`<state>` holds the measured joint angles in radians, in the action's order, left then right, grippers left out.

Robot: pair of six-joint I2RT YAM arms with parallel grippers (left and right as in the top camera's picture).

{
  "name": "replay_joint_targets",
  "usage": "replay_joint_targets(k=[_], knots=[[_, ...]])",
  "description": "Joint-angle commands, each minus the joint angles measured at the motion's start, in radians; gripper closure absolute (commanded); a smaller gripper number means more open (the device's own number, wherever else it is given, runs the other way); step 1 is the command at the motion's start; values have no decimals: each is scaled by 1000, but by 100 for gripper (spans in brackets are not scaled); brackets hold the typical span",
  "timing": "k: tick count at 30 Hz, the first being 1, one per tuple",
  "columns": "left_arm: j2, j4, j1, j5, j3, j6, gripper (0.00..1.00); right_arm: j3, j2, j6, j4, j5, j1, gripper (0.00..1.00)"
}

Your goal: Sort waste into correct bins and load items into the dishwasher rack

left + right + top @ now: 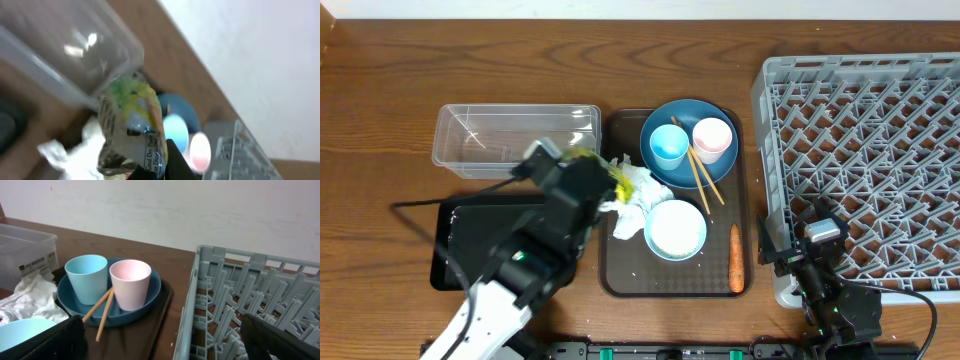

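Observation:
My left gripper [601, 184] is shut on the crumpled silver-foil wrapper [596, 166] with its yellow-green label, by the clear tub's near right corner. In the left wrist view the wrapper [131, 129] fills the middle, pinched by the gripper [159, 166]. The clear tub [515, 140] and the black tray [470, 245] lie at the left. The white tissue [636, 194], the carrot [736, 258], the bowl [676, 229], and the dark-blue dish [692, 170] with the light-blue cup [669, 146], pink cup [712, 140] and chopsticks [701, 176] rest on the brown serving tray. My right gripper [802, 248] stands open over the rack's [880, 150] left rim.
The brown serving tray [620, 265] lies between the bins and the rack. In the right wrist view the rack's wall [192, 310] runs between my open fingers [57, 340], with the dish [150, 292] and both cups ahead on the left. A black cable [420, 207] crosses the table at the left.

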<state>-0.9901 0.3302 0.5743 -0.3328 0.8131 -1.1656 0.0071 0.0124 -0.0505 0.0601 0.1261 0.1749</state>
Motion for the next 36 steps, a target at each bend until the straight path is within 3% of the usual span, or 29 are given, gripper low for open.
replay_joint_targets(k=[1, 10, 16, 18, 20, 24, 28, 32, 34, 36], knots=[[13, 5, -61, -90, 3, 169, 94, -2, -4, 12, 4, 2, -6, 1], [-178, -88, -314, -128, 3, 204, 94, -2, -4, 12, 4, 2, -6, 1], [-350, -202, -412, -116, 3, 205, 93, -2, -4, 12, 4, 2, -6, 1], [-383, -222, -426, -87, 3, 205, 84, -2, -4, 12, 4, 2, -6, 1], [-395, -228, -433, -51, 3, 206, 57, -2, -4, 12, 4, 2, -6, 1], [-382, -250, -433, -26, 3, 319, 30, -2, -4, 12, 4, 2, -6, 1], [-326, -270, -433, 12, 16, 523, 21, -2, -4, 12, 4, 2, -6, 1], [-245, -224, -432, 23, 60, 648, 15, -2, -4, 12, 4, 2, -6, 1], [-211, -192, -432, 39, 83, 692, 16, -2, -4, 12, 4, 2, -6, 1], [-202, -178, -434, 48, 95, 710, 31, -2, -4, 12, 4, 2, -6, 1]])
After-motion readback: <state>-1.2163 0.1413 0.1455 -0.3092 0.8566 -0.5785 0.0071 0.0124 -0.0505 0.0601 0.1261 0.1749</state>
